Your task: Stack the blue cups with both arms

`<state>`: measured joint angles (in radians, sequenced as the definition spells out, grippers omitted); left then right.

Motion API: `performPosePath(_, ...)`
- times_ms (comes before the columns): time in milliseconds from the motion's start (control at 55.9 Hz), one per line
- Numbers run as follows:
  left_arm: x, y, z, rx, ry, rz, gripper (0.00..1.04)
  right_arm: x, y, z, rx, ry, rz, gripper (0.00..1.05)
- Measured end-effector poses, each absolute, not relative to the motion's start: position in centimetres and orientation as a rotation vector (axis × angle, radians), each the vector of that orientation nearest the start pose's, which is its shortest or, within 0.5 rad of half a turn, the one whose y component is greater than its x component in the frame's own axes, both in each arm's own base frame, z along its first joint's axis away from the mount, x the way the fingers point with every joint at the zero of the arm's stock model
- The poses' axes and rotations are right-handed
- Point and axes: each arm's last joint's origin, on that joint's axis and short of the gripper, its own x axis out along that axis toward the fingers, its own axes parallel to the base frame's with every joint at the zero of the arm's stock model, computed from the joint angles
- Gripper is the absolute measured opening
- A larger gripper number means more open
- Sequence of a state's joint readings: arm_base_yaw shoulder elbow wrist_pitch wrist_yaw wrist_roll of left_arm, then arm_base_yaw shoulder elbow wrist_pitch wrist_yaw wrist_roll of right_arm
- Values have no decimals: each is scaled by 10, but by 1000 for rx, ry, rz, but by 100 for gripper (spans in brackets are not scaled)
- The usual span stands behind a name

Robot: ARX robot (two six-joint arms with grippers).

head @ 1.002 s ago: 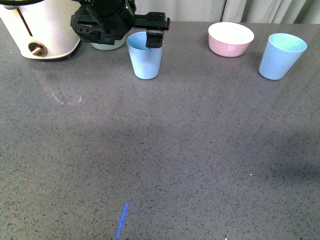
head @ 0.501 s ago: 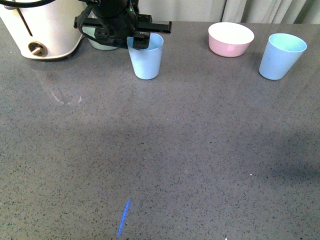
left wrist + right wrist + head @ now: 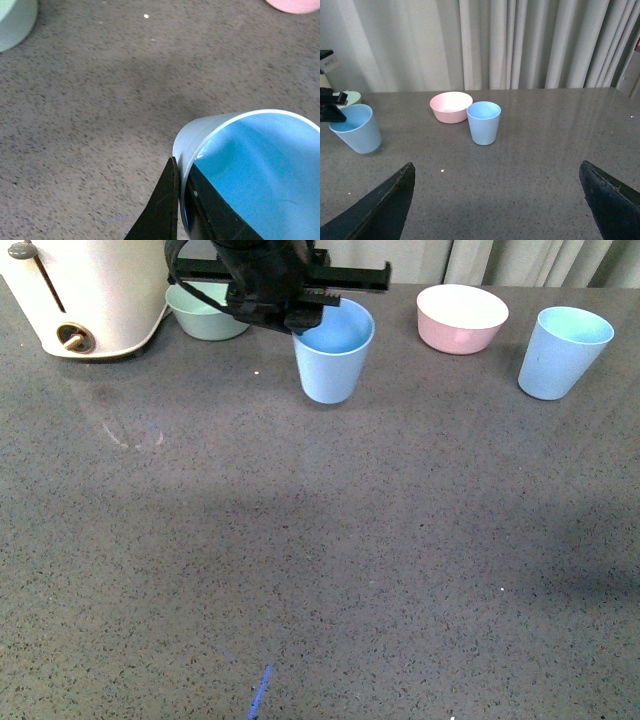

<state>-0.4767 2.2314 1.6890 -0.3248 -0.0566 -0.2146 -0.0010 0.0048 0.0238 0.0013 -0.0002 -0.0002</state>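
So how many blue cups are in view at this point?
2. One blue cup is pinched at its rim by the left end effector, right of the green bowl. The other cup stands free at far right, beside the pink bowl.

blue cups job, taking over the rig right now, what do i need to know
Left tool: shut on the rim of one light blue tapered plastic cup, one finger inside, one outside. The cup is tilted; whether it is off the grey table is unclear.
Right tool: open, empty, back from the things.
Second light blue plastic cup: upright on the table, far right, beside the round pink bowl, untouched.
Done: first cup gripped.
Left: put one cup into the other; nothing is stacked yet.
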Motion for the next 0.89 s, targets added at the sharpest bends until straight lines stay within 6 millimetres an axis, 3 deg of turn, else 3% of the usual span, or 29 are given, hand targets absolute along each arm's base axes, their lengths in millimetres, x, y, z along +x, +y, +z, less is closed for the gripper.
performPosePath(358, 386, -259, 144, 75, 952, -383, 2, 96, 0, 171, 0, -20, -1, 96)
performPosePath(895, 385, -264, 135, 98, 961, -369, 2, 96, 0, 171, 0, -20, -1, 96)
